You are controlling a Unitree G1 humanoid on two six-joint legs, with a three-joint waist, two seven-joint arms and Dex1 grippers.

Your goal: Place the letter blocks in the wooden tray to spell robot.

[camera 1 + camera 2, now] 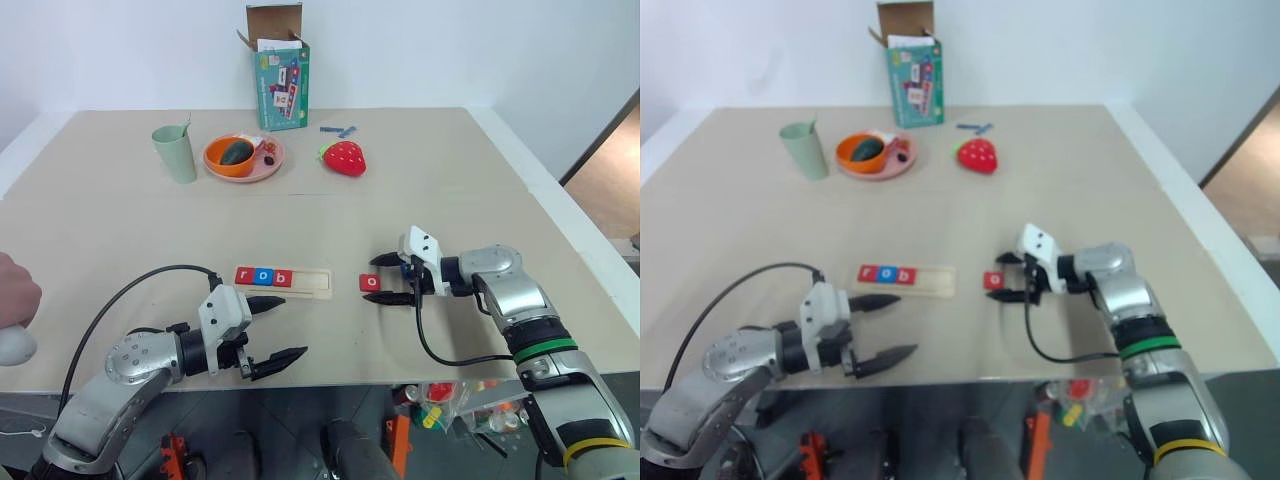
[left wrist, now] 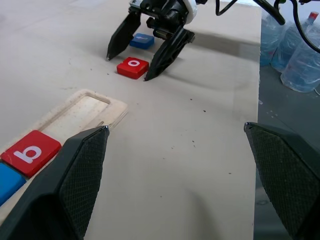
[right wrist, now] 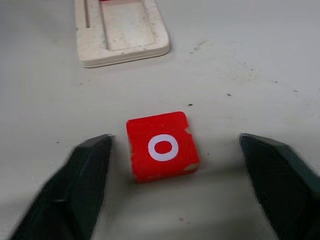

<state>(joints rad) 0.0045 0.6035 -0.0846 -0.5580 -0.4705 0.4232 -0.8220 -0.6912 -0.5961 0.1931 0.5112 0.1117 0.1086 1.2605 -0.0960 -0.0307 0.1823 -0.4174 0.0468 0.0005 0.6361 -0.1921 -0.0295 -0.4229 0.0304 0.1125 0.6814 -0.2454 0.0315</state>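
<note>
Right gripper point(image 1: 393, 279) fingers spread, one each side of the red "o" tile point(image 1: 371, 283), not touching it, nothing held. The tile lies flat on the table point(image 1: 450, 180), just off the open end of the wooden tray point(image 1: 312, 284), slightly skewed to the tray. A blue tile point(image 2: 142, 40) sits just beyond the red "o", farther from the tray, right at the gripper's wrist.

Left gripper point(image 1: 277, 329) wide open, empty, hanging near the tray's filled end on the robot's side, pointed toward it.

Tray holds red "r" point(image 1: 246, 275), blue "o" point(image 1: 264, 277) and red "b" point(image 1: 283, 278) side by side; the two slots toward the red "o" tile are empty. So three of five are in, and the red "o" looks next.

Risks:
- tile is thin and flat, so the fingers could close above it or pinch a corner and it pops out
- skewed tile may twist in the grip and sit crooked in the groove
- sliding it in could shove "b" or shift the whole tray, which looks loose
- the blue tile near the wrist could get knocked away

Well beyond the tray: strawberry toy point(image 1: 344, 158), pink plate point(image 1: 270, 166), green cup point(image 1: 176, 153), box point(image 1: 281, 82).
</note>
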